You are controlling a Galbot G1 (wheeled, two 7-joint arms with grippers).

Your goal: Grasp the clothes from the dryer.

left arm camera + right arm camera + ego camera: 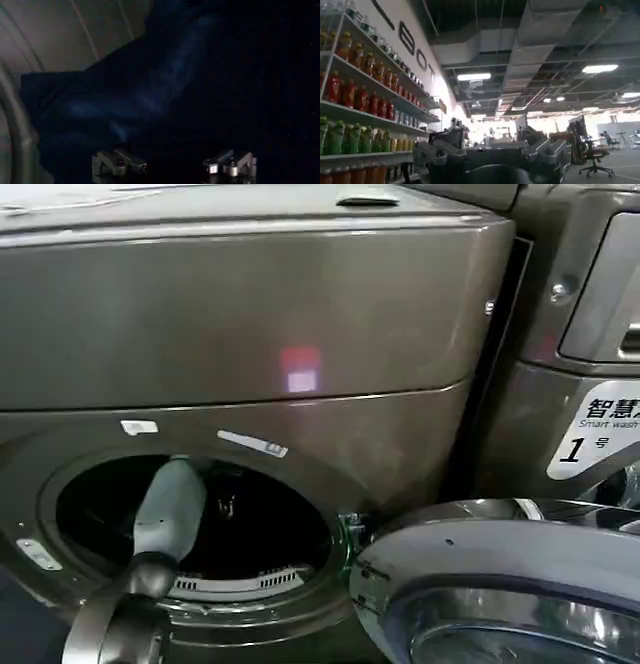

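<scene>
Left hand (175, 167) spread wide — facing dark clothes (145, 95) inside dryer (250, 314).

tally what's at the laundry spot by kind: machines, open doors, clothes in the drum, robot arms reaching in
Machines: 2, the dryer and a second machine
Open doors: 1, the round door
Clothes in the drum: 1 dark blue bundle
Arms reaching in: 1, the left arm, its left gripper open
Total: 5
</scene>
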